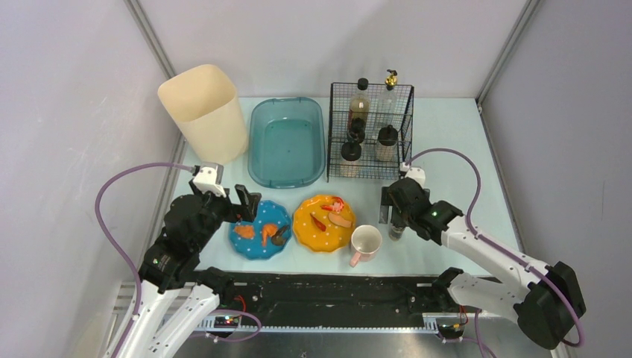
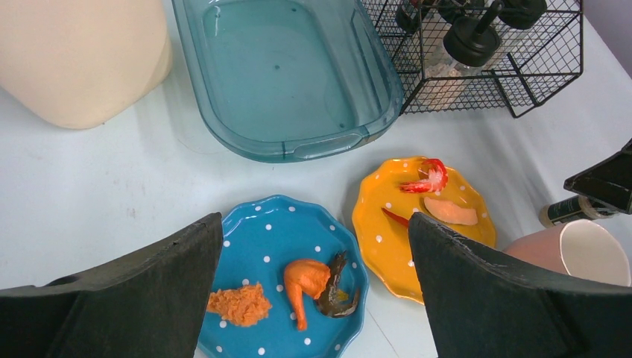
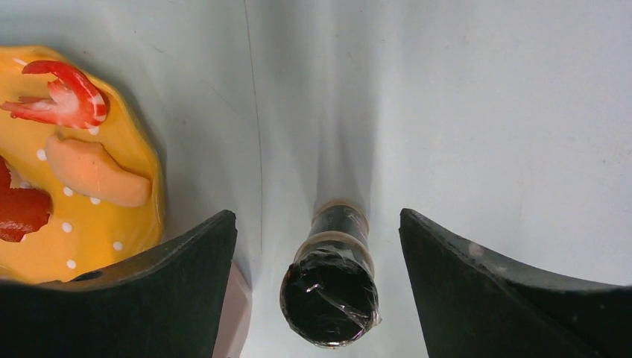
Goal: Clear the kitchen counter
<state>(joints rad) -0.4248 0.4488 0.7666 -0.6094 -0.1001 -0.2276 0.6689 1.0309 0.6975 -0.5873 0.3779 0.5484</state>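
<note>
Pale light-blue and matte, the kitchen counter [image 1: 447, 142] fills the cell floor in front of your two arms, and it is loaded. At the back, from your left, stand a tall cream plastic bin [image 1: 205, 112], a teal translucent plastic basin [image 1: 287, 149] and a black wire rack [image 1: 373, 112] holding several bottles. Nearer you lie a blue polka-dot plate [image 2: 261, 231] and, just beside it on the right, an orange polka-dot plate [image 1: 317, 240]. A pink mug [image 1: 366, 242] with a white inside sits at the orange plate's near right edge.

The blue plate carries a shredded orange heap, an orange drumstick and a dark shrimp-like piece. The orange plate carries a red shrimp, a pale orange wedge and a red sliver.

Your left gripper [image 2: 313, 221] hangs over the blue plate with its jaws spread wide and nothing between them.

Your right gripper [image 3: 317, 215] is down at the counter just right of the mug. A small dark bottle with a black cap [image 3: 332, 287] stands between its jaws. In the wrist view you can see a gap on each side, so the jaws are apart and not gripping.
</note>
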